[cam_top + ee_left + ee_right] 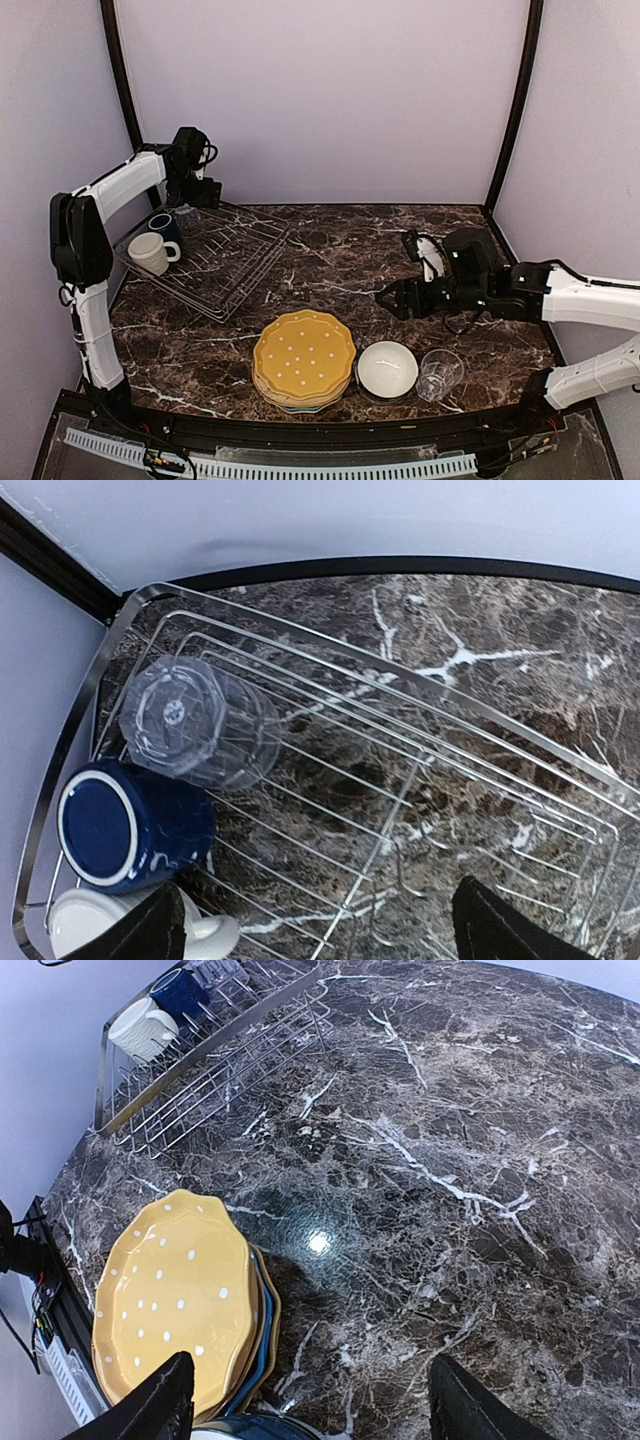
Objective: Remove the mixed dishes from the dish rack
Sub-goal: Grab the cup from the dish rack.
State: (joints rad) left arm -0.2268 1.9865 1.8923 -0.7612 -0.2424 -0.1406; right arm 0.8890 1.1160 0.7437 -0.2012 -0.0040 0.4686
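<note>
Nearest us sit the yellow plate stack [304,355], white bowl [387,369] and unloaded tumbler [440,374] at the near edge of the table [340,250]. We judge unloading well along: the dish rack [230,270] holds only the racked tumbler [195,723], dark blue mug [120,825] and cream mug [80,922]. Our left gripper [320,935], fingers spread, hovers over that far-left corner; next it should drop onto that tumbler. Our right gripper [310,1410], also spread, hangs empty mid-table

A dark marble tabletop [340,250] veined in white lies below the right hand [385,298]. Beyond it rise plain lilac walls [320,90] with black posts [512,110] at the corners. A bright glare spot [318,1243] shines on the stone just ahead of the hand.
</note>
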